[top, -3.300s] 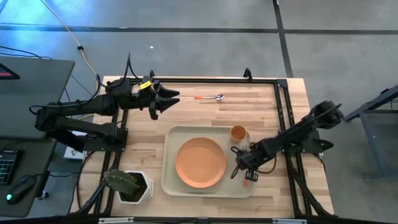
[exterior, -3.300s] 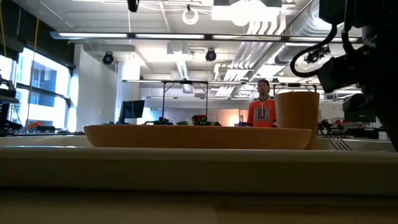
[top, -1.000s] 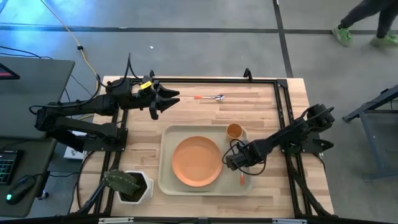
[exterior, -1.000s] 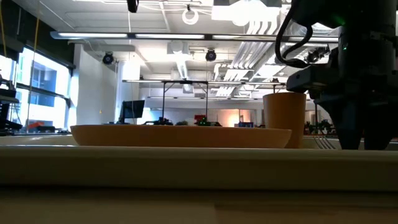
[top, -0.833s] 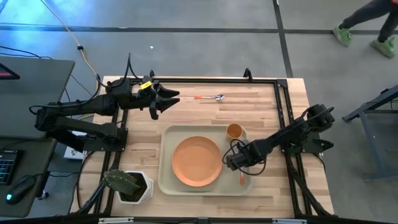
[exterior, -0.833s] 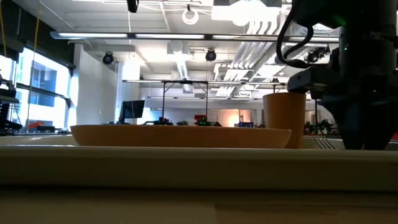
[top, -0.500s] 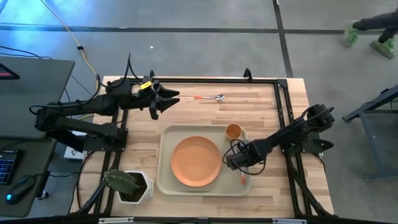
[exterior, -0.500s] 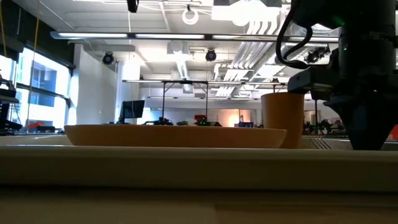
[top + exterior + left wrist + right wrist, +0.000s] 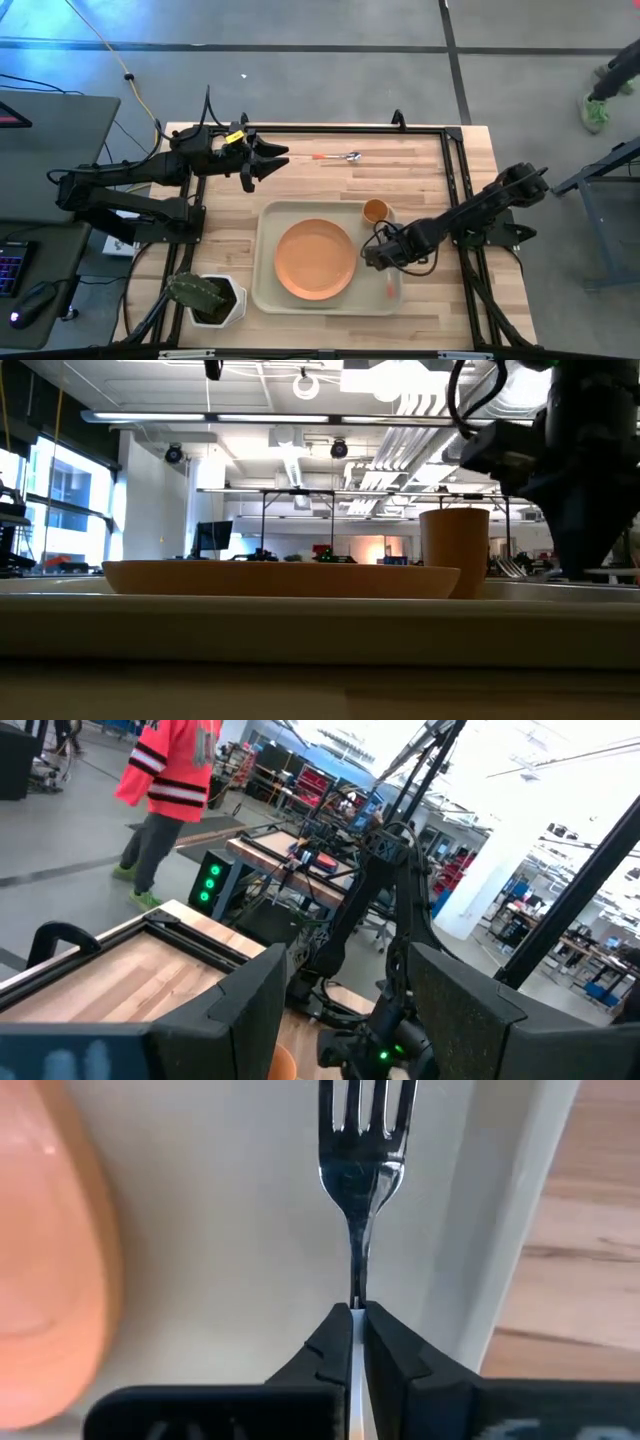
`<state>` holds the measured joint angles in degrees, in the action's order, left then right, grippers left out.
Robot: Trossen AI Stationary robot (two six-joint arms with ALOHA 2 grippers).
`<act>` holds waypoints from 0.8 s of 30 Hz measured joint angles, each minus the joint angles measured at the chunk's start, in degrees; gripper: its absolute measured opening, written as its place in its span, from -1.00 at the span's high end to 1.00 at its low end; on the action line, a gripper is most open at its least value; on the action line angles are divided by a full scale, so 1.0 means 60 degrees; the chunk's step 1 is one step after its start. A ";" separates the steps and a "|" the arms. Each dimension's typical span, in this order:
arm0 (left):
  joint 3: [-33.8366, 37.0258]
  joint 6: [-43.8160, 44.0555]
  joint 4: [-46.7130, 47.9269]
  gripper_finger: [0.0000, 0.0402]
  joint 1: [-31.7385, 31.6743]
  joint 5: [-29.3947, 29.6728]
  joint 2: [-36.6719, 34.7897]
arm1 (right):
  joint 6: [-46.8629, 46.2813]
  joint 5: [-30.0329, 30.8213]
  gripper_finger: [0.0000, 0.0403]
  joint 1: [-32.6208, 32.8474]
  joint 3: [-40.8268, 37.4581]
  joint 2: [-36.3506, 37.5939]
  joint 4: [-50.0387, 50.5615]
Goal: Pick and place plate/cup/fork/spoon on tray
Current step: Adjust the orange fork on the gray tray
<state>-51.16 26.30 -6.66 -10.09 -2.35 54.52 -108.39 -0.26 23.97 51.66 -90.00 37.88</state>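
A: Which colours are shown on the tray [image 9: 268, 292]?
B: Beige is seen on the tray, orange on the plate [image 9: 316, 259], orange-yellow on the cup [image 9: 376, 211].
A: And the cutlery?
B: Silver tines are shown on the fork [image 9: 366, 1125]; an orange-red handle and silver bowl on the spoon [image 9: 337, 157].

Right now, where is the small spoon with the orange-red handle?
In the high view, the spoon lies on the bare wooden table, beyond the beige tray, nearest the left gripper.

White pot with green plant [image 9: 207, 298], wooden table [image 9: 440, 170], person in orange top [image 9: 165, 790]
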 joint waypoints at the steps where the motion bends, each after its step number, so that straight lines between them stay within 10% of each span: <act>1: -0.0003 0.0005 0.0000 0.01 0.0000 -0.0003 0.0002 | -0.0116 -0.0025 0.99 0.0018 0.0000 0.0065 -0.0065; 9: -0.0003 0.0007 0.0000 0.01 0.0000 -0.0003 0.0003 | -0.1175 0.0465 0.99 0.0327 0.0009 0.0171 -0.1804; 24: -0.0003 0.0007 0.0094 0.01 -0.0004 -0.0007 0.0000 | -0.0722 0.0974 1.00 0.0057 0.2689 -0.1645 0.0853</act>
<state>-51.18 26.35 -6.09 -10.11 -2.39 54.52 -112.72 5.58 24.32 67.79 -99.87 43.00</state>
